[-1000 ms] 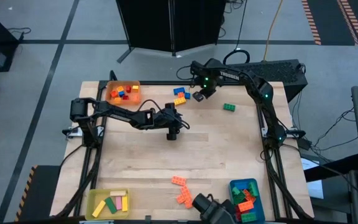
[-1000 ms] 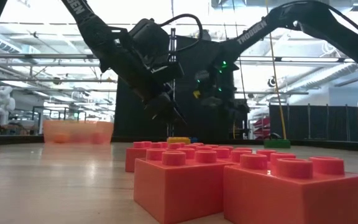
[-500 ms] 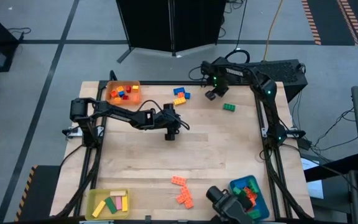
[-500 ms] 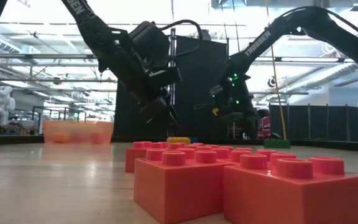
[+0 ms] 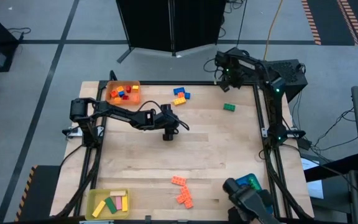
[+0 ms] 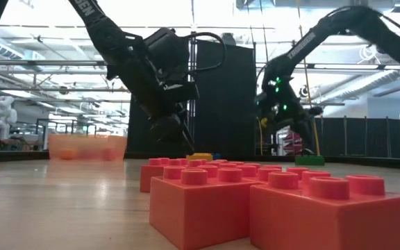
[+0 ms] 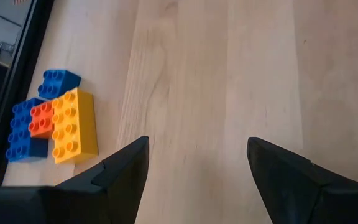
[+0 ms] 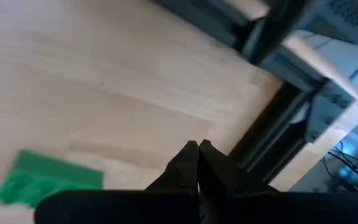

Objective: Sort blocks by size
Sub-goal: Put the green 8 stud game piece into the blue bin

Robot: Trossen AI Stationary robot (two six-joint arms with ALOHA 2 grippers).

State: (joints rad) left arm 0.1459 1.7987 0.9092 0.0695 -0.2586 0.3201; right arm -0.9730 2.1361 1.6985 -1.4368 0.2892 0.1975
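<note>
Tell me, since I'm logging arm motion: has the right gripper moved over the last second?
Yes. In the high view the right gripper, shut and empty, has swung from beside the blue and yellow blocks toward the table's far right corner, passing the green block.

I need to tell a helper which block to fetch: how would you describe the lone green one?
Look at the far edge of the wooden table, toward its right corner. The green block lies alone on bare wood there, right of the blue, yellow and orange cluster; it is the only loose green one.
</note>
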